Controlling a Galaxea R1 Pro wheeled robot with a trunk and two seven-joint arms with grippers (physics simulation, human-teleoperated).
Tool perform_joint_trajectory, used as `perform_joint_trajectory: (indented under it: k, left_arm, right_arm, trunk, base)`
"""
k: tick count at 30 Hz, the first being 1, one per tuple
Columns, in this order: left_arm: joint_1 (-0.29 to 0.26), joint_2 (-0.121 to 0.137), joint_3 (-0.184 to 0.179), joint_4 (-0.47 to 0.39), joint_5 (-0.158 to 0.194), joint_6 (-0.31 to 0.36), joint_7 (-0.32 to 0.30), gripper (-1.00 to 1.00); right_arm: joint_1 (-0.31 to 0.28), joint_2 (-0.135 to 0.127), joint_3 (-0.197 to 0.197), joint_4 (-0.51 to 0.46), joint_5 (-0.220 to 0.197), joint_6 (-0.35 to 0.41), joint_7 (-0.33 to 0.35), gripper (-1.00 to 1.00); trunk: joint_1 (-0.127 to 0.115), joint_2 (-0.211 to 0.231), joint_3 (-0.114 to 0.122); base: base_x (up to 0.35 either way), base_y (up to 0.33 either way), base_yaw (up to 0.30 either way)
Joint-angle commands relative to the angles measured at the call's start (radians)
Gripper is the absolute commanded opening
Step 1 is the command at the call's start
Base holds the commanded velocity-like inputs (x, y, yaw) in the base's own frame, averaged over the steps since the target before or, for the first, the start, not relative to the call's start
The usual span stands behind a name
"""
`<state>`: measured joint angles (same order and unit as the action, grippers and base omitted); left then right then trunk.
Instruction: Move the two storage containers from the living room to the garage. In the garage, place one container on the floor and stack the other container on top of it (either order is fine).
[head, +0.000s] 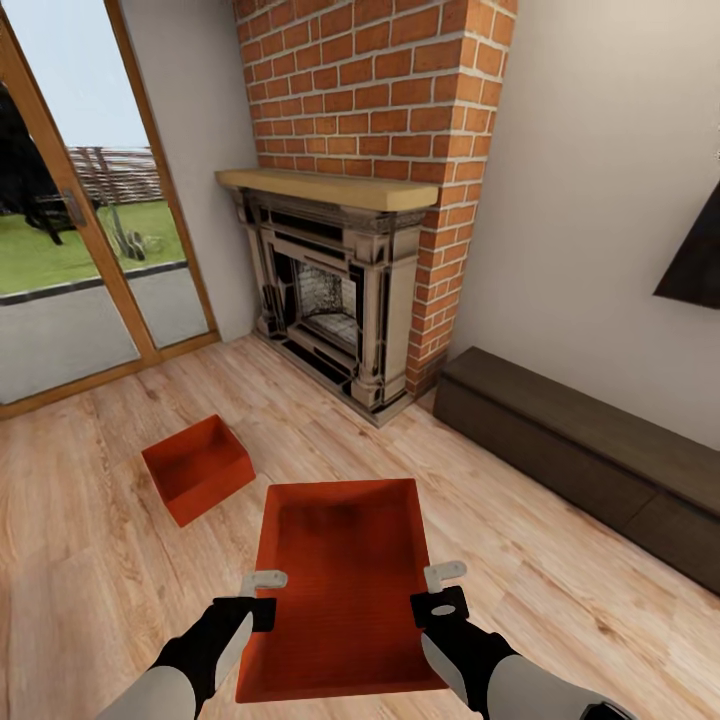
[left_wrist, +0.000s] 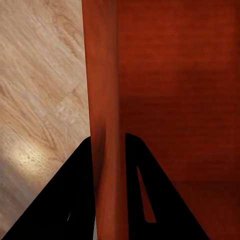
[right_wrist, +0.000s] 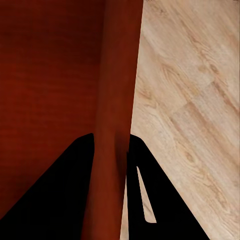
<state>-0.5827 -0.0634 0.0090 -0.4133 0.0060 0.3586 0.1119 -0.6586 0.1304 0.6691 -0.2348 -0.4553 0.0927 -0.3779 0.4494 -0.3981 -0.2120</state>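
So I'm in the living room, and from the head view I've got one orange-red rectangular plastic bin (head: 345, 590) held up in front of me between both arms, open side up. The left claw (head: 262, 596) is on its left long wall and the right claw (head: 442, 592) on its right long wall, about level with each other. The second orange-red plastic bin (head: 197, 468) sits on the light wood plank floor (head: 80, 560), off to the left and a bit further ahead, well apart from the one I'm holding.

The head cam is the view with the room in it: red brick fireplace (head: 350, 270) with a pale wood mantel straight ahead, wood-framed glass door (head: 90, 230) on the left with grass outside, and a low dark brown cabinet (head: 580, 450) along the cream wall on the right.

The wrist cams give me the grip detail instead. In the left wrist view the bin's thin wall (left_wrist: 104, 125) runs straight between the two black fingers (left_wrist: 60, 205), one finger outside over the planks and one inside the bin, so that claw is clamped on the wall. Right wrist view, same deal mirrored: the wall (right_wrist: 116, 100) is pinched between the black fingers (right_wrist: 50, 200), bin interior on one side, plank floor (right_wrist: 190, 100) on the other.
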Motion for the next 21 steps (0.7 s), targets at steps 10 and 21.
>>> perform_joint_trajectory:
  k: [10,21]
  left_arm:
    - [0.000,-0.003,-0.003,-0.001,0.014,0.005,0.003,-1.00]
    - [0.000,-0.002,-0.003,-0.001,0.013,0.003,0.003,-1.00]
  right_arm:
    - [-0.001,0.005,0.006,-0.026,0.001,0.007,-0.002,-1.00]
    - [-0.001,0.005,0.006,-0.026,0.002,0.007,-0.002,-1.00]
  trunk:
    - [0.001,-0.002,0.014]
    - [0.001,-0.002,0.030]
  base:
    - [0.000,0.000,0.000]
    - [0.000,0.000,0.000]
